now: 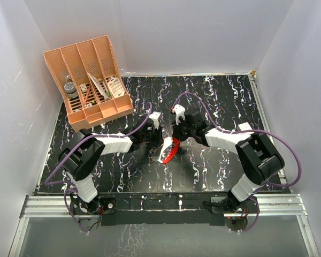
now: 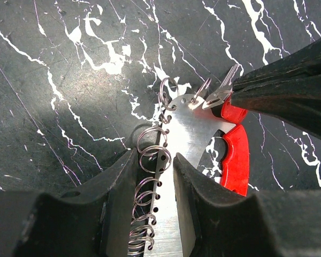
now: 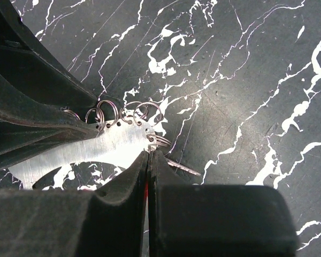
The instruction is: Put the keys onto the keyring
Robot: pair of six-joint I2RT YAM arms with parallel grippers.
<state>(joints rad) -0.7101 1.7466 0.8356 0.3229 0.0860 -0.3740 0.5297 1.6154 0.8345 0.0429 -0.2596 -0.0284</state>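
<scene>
Mid-bench [image 1: 219, 96], the two claws meet over the keyring [image 2: 195, 128].

The left claw [image 2: 155, 166] is part open over the keyring's rings and edge, one finger on each side. The right claw [image 3: 148, 160] is pinched tight on the key [image 2: 224, 88], and the keyring's red rim shows as a sliver between its fingers. The key meets the end ring [image 2: 202, 88] at the keyring's tip.

The step in hand looks like threading the key onto that ring. To do it well, the left claw should act only as a vice, holding firm and level. The right claw should do all the work in small moves. It should slip the key's hole into the ring's split, then wind it round the coil without loosening. A hard pull risks twisting the keyring out of place.

Seen from above, the keyring's long axis runs near to far, leaning right at the far end. Its tip points away from the left claw, toward the right one, with the red rim on the right side. I cannot tell whether it rests on the bench. The key's blade juts sideways from the right claw's tip, slanting off from the keyring's end.
</scene>
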